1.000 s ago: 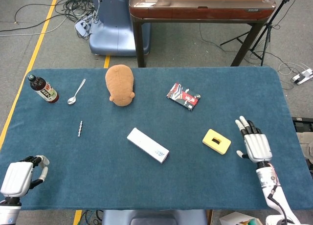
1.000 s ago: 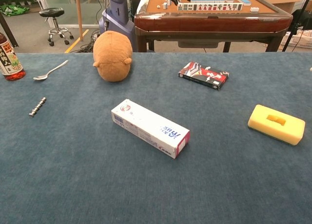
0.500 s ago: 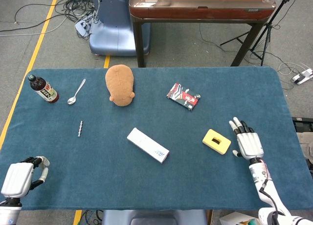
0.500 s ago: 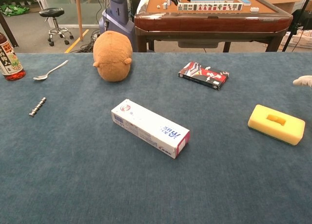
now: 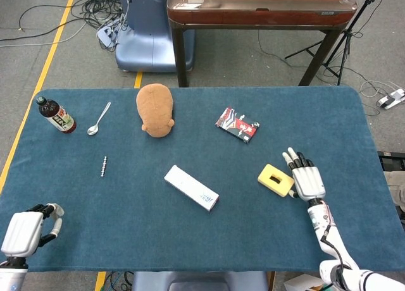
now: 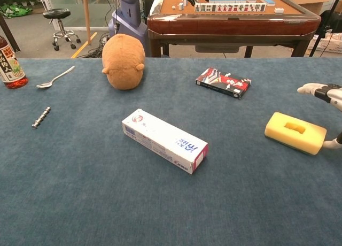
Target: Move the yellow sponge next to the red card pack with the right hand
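**Yellow sponge is being nudged as the right hand closes in**

Blue felt table (image 5: 190, 240) is carrying the whole layout, and most of it is lying where it lay a second ago: the brown plush toy (image 5: 155, 109) at the far side, the white toothpaste box (image 5: 191, 188) near the middle, the sauce bottle (image 5: 56, 115), the spoon (image 5: 99, 119) and the small metal bit (image 5: 104, 166) towards the left.

Next in size, the right hand (image 5: 305, 179) is the thing that is moving. Over the last second it has been travelling leftward and away from the robot, and it is now sitting just beside the yellow sponge (image 5: 276, 179), its fingers spread and its thumb touching the sponge's near right end in the chest view. It is not yet holding anything.

The left hand (image 5: 25, 229) is resting at the near left corner, fingers curled in on nothing, unchanged.

The sponge itself is shifting: it has slid a little to the left and turned slightly, which suggests the hand is pushing rather than gripping it. It is still lying flat on the felt, well apart from the red card pack (image 5: 237, 124), which is sitting further from the robot and to the left. The move is barely beginning; more pushing looks likely next.
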Robot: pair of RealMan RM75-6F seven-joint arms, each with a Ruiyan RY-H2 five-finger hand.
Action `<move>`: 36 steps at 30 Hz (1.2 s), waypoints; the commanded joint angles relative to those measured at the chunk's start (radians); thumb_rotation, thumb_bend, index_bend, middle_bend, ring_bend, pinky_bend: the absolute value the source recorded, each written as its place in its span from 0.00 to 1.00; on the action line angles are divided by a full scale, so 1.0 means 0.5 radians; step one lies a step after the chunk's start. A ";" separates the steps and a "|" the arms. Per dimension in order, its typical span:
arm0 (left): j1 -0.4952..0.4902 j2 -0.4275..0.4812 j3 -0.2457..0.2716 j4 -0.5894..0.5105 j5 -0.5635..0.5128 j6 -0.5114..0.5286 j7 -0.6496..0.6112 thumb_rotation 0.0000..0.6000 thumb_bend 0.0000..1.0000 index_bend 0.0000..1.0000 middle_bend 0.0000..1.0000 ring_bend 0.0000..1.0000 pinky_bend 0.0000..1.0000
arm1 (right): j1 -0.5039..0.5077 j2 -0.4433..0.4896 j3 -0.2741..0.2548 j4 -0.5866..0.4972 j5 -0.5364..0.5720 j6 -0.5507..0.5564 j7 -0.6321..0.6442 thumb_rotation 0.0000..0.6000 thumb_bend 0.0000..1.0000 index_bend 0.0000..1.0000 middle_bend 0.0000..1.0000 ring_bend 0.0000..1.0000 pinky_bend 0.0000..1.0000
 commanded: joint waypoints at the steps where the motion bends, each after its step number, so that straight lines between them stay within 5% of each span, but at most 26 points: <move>1: 0.002 -0.003 0.001 0.004 -0.001 0.000 -0.005 1.00 0.46 0.50 0.57 0.49 0.63 | 0.029 -0.003 0.023 -0.014 0.010 -0.005 -0.023 1.00 0.00 0.04 0.02 0.03 0.22; 36: 0.040 -0.040 0.025 0.092 -0.010 -0.003 -0.084 1.00 0.46 0.50 0.57 0.49 0.63 | 0.499 -0.365 0.235 0.269 0.262 -0.250 -0.185 1.00 0.00 0.04 0.02 0.03 0.22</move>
